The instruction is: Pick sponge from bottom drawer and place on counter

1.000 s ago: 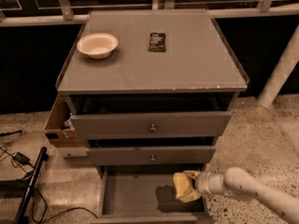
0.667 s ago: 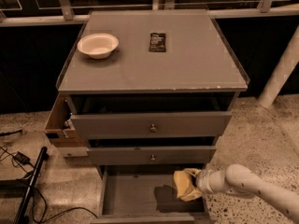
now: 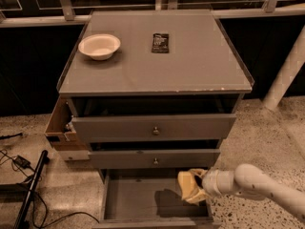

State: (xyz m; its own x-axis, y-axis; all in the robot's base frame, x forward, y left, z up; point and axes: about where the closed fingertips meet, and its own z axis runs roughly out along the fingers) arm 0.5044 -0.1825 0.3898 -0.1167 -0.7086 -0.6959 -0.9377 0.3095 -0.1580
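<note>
Your gripper has risen a little with the sponge since a moment ago: your gripper (image 3: 199,189) hangs over the right side of the bottom drawer (image 3: 128,199), jaws closed on the sponge (image 3: 187,185) just clear of its floor, so the lift to the bench (image 3: 157,70) remains.

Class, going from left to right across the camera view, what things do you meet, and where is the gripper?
Brown box → white bowl → black packet → sponge, gripped by the gripper above the bottom drawer → white post.
</note>
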